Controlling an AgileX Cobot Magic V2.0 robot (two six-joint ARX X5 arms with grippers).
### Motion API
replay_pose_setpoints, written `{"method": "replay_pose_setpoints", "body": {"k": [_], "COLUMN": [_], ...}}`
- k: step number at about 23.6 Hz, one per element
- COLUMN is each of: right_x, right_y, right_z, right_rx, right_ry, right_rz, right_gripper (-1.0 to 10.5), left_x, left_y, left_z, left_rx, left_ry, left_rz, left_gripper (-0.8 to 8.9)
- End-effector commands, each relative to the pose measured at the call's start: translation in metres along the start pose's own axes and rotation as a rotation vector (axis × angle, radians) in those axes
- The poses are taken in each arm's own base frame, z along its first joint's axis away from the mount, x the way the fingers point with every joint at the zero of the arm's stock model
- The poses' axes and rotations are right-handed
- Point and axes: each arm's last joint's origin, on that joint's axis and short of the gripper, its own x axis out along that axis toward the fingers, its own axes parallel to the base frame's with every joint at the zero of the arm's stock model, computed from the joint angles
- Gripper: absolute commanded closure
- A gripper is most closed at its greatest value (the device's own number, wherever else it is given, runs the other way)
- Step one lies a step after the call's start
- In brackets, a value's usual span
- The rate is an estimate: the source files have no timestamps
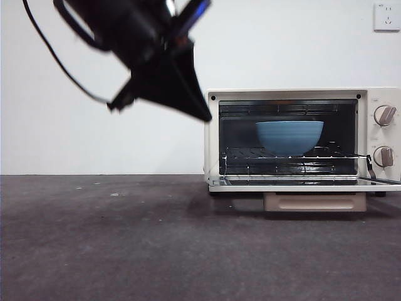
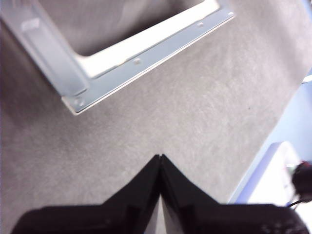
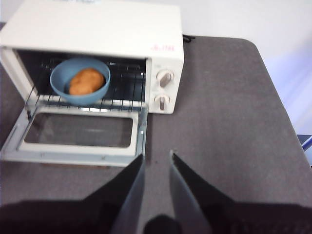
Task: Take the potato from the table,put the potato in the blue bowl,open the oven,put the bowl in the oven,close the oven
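Observation:
The cream-white oven point(image 1: 301, 93) stands open at the right, its door point(image 1: 301, 184) folded down flat over the table point(image 1: 125, 238). On the wire rack inside sits the blue bowl point(image 1: 289, 136). In the right wrist view the potato point(image 3: 87, 81) lies in the bowl point(image 3: 57, 85) inside the oven point(image 3: 97, 27). My left gripper point(image 1: 205, 116) hangs shut and holding nothing, just left of the oven's upper corner; its wrist view shows its shut jaws point(image 2: 160, 157) above the door's corner point(image 2: 156, 53). High and well back from the oven, my right gripper point(image 3: 156, 158) is slightly open and holds nothing.
Two knobs point(image 1: 383, 115) point(image 1: 382, 156) sit on the oven's right panel, and the beige handle point(image 1: 313, 202) hangs under the lowered door. A wall socket point(image 1: 386, 15) is at the top right. The table's right edge point(image 3: 287, 117) runs near the oven.

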Motion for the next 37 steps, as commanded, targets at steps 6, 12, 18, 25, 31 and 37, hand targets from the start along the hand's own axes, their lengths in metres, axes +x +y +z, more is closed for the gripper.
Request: {"method": "replay_pose_setpoints", "body": {"k": [6, 12, 18, 25, 31, 37], "right_x": [-0.032, -0.039, -0.040, -0.040, -0.040, -0.040], "right_y": [-0.004, -0.005, -0.005, -0.005, -0.004, -0.003], "right_z": [-0.031, -0.039, -0.035, -0.035, -0.035, -0.035], "right_rx": [0.012, 0.030, 0.071, 0.070, 0.084, 0.086], "right_ry": [-0.057, -0.050, -0.101, -0.098, -0.099, -0.100], "right_rz": [0.002, 0.002, 0.027, 0.031, 0.068, 0.079], "right_gripper": [8.6, 8.6, 9.6, 9.6, 9.6, 9.6], "left_x": [0.029, 0.048, 0.065, 0.079, 0.080, 0.082], "left_y": [0.055, 0.080, 0.090, 0.099, 0.099, 0.096], "left_z": [0.004, 0.003, 0.004, -0.003, 0.001, 0.002], "left_rx": [-0.275, -0.413, -0.528, -0.593, -0.610, -0.616], "left_ry": [0.038, 0.060, 0.046, 0.081, 0.051, 0.051], "left_rz": [-0.052, -0.077, -0.107, -0.073, -0.096, -0.114], "left_gripper": [8.22, 8.22, 8.22, 8.22, 8.22, 8.22]}}
